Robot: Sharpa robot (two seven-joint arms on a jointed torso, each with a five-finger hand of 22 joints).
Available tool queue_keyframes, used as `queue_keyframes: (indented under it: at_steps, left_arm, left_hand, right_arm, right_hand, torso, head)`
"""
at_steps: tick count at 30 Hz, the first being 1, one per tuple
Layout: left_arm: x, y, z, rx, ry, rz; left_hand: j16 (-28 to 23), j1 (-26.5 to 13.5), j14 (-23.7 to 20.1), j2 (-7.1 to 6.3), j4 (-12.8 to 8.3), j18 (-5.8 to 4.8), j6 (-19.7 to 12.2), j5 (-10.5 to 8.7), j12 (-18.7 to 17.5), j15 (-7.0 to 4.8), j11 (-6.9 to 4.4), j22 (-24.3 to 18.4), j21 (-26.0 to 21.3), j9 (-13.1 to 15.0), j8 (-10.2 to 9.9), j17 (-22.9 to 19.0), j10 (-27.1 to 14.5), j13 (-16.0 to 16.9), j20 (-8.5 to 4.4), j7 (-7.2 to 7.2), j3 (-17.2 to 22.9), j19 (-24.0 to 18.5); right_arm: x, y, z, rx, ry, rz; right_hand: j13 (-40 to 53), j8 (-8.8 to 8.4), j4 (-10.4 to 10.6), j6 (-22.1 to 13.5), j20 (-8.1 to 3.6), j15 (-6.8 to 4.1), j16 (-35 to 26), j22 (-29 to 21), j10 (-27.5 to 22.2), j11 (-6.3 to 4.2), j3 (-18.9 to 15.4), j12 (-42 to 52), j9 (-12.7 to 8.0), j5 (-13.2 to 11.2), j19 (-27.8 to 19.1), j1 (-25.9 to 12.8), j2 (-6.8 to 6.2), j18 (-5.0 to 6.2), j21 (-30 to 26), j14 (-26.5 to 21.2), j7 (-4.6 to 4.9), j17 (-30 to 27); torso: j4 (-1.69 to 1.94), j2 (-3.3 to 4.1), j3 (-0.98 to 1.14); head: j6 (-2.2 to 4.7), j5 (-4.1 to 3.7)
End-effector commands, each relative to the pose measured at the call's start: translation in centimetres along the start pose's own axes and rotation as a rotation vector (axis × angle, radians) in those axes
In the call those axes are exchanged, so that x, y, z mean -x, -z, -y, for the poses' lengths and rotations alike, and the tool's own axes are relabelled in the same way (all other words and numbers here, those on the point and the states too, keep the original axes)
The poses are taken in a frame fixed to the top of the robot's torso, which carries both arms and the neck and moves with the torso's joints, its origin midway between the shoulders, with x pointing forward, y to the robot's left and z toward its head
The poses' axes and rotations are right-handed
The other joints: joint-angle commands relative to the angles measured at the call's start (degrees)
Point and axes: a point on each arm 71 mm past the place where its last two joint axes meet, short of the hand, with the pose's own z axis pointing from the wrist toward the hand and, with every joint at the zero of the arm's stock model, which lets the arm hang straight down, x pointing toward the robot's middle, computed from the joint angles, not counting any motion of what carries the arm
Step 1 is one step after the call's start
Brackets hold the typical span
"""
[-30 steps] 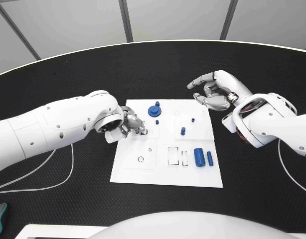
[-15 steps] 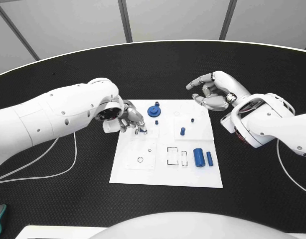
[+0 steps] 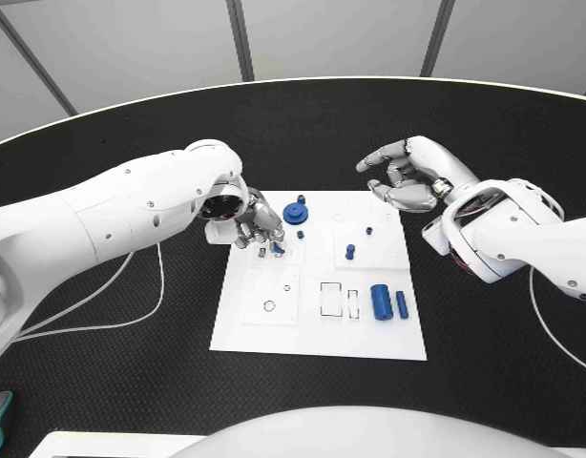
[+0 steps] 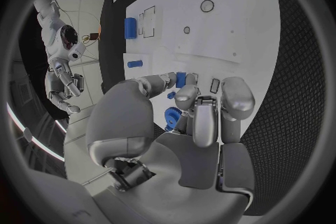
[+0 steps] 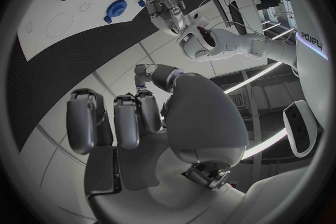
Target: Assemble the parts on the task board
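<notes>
Black, finely meshed counter runs out to a pale curved rim, with wide bare room at 3, 6 and 9 o'clock of the white task board. This flat rectangular plate lies at the centre. A thin white cable loops over the counter at 9 o'clock, clear of the plate's edge.

At 11 o'clock on the plate the left robot hand, silver and jointed, points its fingers down and pinches a small blue part at their tips; whether the part touches the plate, I cannot tell. A round blue gear stands just beside the hand, at 12 o'clock. Two short blue pegs stand toward 2 o'clock. A thick blue cylinder and a thinner one lie side by side at 4 o'clock, close to the plate's right edge. The right robot hand hangs past the plate's 1 o'clock corner, its fingers loosely curved and apart, holding nothing.

From the left wrist, the left robot hand has smooth grey pads. Thumb and fingertip close on the small blue part above the matt plate. The gear shows partly behind the fingers.

From the right wrist, the right robot hand has its fingers parted from the thumb, over bare counter beside the plate.
</notes>
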Motion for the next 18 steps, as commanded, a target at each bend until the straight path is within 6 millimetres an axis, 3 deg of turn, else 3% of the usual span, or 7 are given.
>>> queue_keyframes:
  at_steps: [1, 18]
  left_arm:
    - [0.11, -0.11, 0.11, 0.041, -0.017, 0.016]
    - [0.8, -0.56, 0.67, 0.086, -0.067, 0.064]
  left_hand:
    - [0.4, 1.3, 4.9, 2.16, 0.2, -0.5, 4.3, -0.15, 0.3, 0.0, -0.21, 0.1, 0.0, 0.2, 1.7, 9.8, 0.3, 0.3, 0.06, -3.84, -0.7, -0.1]
    - [0.4, 1.8, 4.9, 2.44, -0.3, -0.55, 4.1, -0.14, 0.2, -0.06, -0.32, 0.4, 0.1, 0.2, 1.7, 9.8, 0.2, 0.1, 0.03, -3.96, -0.9, 0.0]
  right_arm:
    - [-0.03, -0.02, -0.01, 0.0, 0.0, -0.001]
    - [-0.25, -0.17, -0.18, 0.004, -0.003, -0.008]
  right_hand:
    - [4.7, -0.23, -0.3, 0.6, 0.37, 0.34, -0.2, 8.0, -0.1, 0.05, 0.3, -0.1, -0.1, 0.2, 2.3, 0.1, -0.4, 0.57, -0.3, 4.5, -0.06, 8.7]
    - [4.7, -0.23, -0.3, 0.6, 0.37, 0.34, -0.2, 8.0, -0.1, 0.05, 0.3, -0.1, -0.1, 0.2, 2.3, 0.1, -0.4, 0.57, -0.3, 4.5, -0.06, 8.7]
  torso:
    - [-0.02, 0.03, -0.01]
    - [0.01, 0.04, -0.08]
  head:
    - [-0.07, 0.03]
    - [-0.27, 0.28]
